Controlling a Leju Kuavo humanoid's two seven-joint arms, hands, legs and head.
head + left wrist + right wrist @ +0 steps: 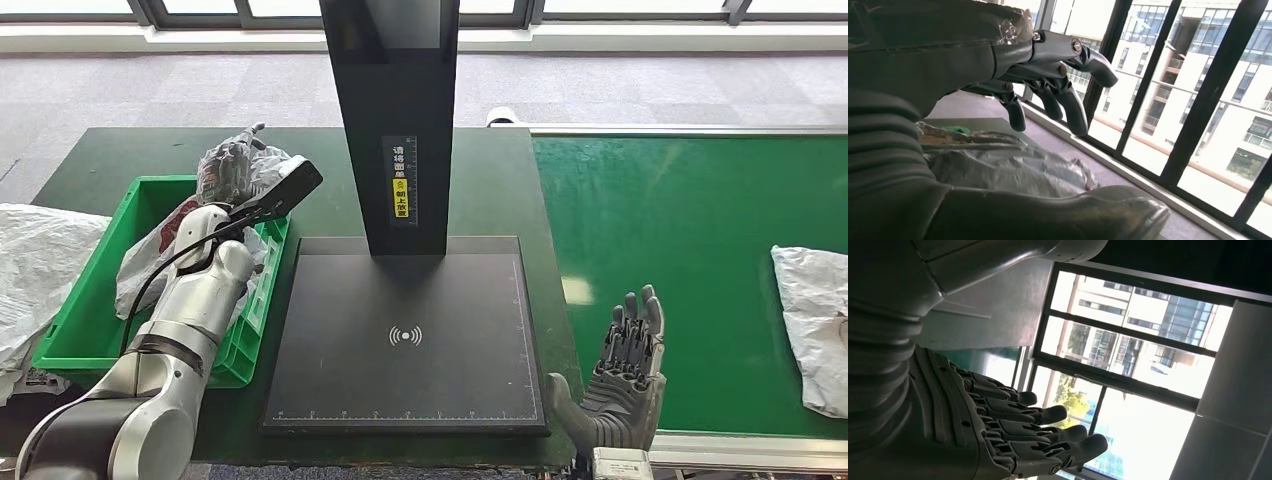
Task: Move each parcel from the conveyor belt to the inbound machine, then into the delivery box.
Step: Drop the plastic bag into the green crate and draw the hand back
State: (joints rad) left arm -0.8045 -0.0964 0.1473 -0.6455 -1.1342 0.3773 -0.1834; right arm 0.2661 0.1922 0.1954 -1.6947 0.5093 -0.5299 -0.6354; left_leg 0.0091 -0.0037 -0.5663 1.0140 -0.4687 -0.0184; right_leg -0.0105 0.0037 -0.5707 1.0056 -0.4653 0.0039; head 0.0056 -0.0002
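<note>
A parcel in crinkled clear-grey plastic (145, 265) lies in the green delivery box (85, 300), heaped against its far right corner. My left hand (232, 165) hovers over the top of that parcel. In the left wrist view its fingers (1068, 100) are spread above the plastic parcel (1008, 167) and do not touch it. A white parcel (812, 320) lies on the green conveyor belt (680, 250) at the far right. My right hand (625, 375) stands open, fingers up, at the belt's near left corner; its fingers (1048, 432) are straight and hold nothing.
The black inbound machine platform (405, 300) sits in the middle, bare, with its tall black post (395, 120) behind it. A white plastic sack (30, 270) lies left of the green box. The dark green table (130, 150) carries the box and the machine.
</note>
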